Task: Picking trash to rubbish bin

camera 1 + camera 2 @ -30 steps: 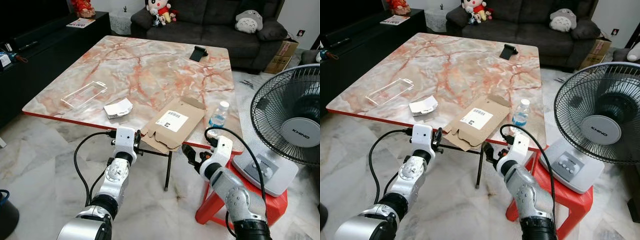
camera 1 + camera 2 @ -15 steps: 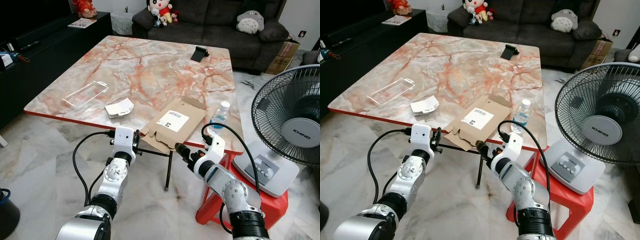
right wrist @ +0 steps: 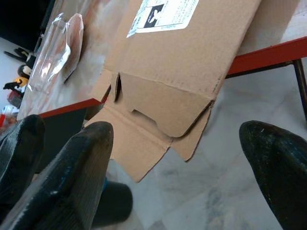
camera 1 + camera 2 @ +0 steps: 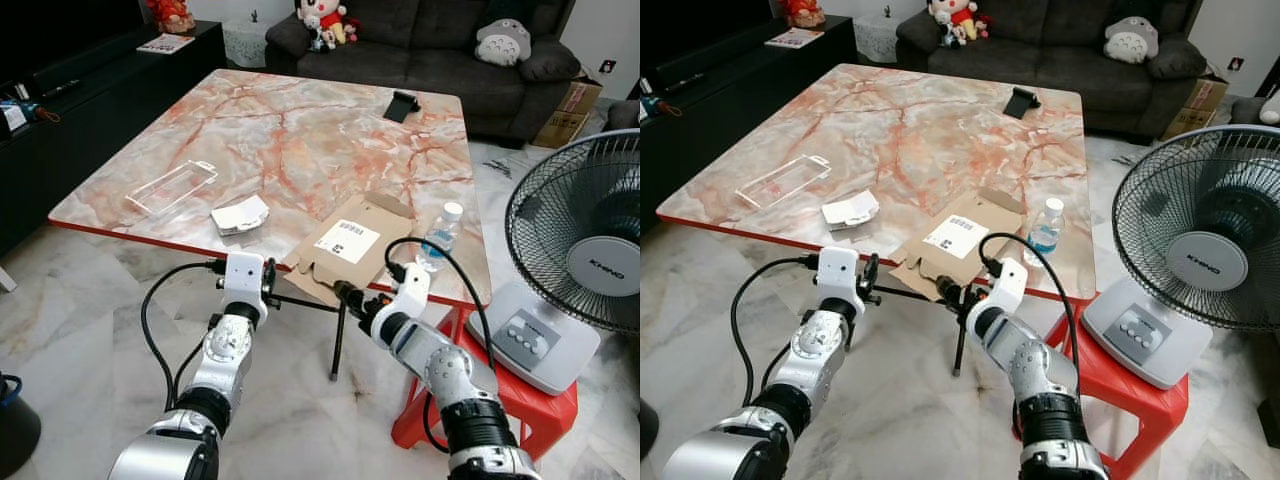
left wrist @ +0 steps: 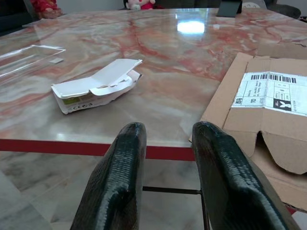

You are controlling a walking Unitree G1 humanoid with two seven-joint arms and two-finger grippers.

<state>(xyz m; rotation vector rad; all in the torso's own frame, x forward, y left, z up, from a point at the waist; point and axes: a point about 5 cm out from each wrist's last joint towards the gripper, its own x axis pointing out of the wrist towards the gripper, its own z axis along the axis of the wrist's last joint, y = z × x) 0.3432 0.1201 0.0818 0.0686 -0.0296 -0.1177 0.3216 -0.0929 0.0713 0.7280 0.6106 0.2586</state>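
Overhanging the table edge, flattened cardboard (image 4: 348,248) lies just before right claw (image 4: 343,292)

Head stereo looks down over marble table (image 4: 300,130); both wrist cams low, sharing flattened carton (image 5: 268,110).

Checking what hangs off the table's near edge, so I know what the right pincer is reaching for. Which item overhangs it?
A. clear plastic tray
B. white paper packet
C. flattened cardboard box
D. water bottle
C: the flattened cardboard box sticks out past the table edge, its flaps before the open right pincer.
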